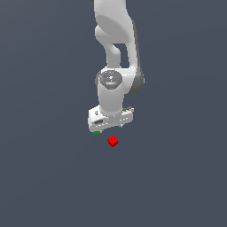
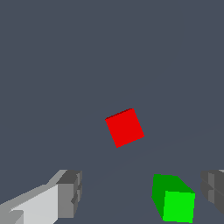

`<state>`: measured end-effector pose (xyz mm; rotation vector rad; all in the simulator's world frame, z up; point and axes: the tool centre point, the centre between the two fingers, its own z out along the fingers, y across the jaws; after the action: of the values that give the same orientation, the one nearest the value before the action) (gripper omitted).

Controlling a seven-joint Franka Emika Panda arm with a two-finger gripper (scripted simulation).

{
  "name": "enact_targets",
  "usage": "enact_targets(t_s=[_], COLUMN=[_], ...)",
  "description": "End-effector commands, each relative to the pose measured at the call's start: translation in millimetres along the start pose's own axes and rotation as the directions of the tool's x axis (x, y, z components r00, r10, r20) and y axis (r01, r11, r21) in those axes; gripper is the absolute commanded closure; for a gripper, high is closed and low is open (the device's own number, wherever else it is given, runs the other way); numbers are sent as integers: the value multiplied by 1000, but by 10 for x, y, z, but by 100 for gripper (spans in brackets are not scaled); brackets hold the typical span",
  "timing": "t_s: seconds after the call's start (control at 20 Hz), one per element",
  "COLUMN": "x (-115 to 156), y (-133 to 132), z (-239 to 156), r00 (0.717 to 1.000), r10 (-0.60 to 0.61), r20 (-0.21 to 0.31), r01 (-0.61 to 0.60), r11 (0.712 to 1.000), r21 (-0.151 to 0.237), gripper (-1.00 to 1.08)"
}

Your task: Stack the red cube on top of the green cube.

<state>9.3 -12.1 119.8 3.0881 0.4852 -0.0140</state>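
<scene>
- Exterior view: my white arm [image 1: 116, 57] is reaching down from above, and my claw [image 1: 108, 128] is hanging low over the plain grey floor [image 1: 44, 177].
- Exterior view: the red cube [image 1: 113, 141] is sitting on the floor just beside my claw, apart from it, touching nothing.
- Exterior view: only a sliver of the green cube [image 1: 96, 132] is showing, tucked right under the edge of my claw body. From here I cannot tell how my fingers are standing.
- Wrist view: my fingers [image 2: 70, 192] are standing wide apart, one grey pad at each side of the picture, gripping nothing.
- Wrist view: the green cube [image 2: 174, 199] is lying between my fingers, nearer one pad, not touching it.
- Wrist view: the red cube [image 2: 124, 127] is resting beyond my fingertips, turned at an angle, near the green one but clear of it.
</scene>
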Motion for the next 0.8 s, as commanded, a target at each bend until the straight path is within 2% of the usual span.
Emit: enact_targets(t_s=[0.0,0.4,0.75], x=[43,169,234], y=[4,-3,-19], z=[91,341,469], r00=[998,965,934], r10=[-70,-262,-357], r20=[-3,-11,-15], r01=[70,262,357], r11=[998,965,934], r21=[2,7,9], gripper=[-92,-92,-92])
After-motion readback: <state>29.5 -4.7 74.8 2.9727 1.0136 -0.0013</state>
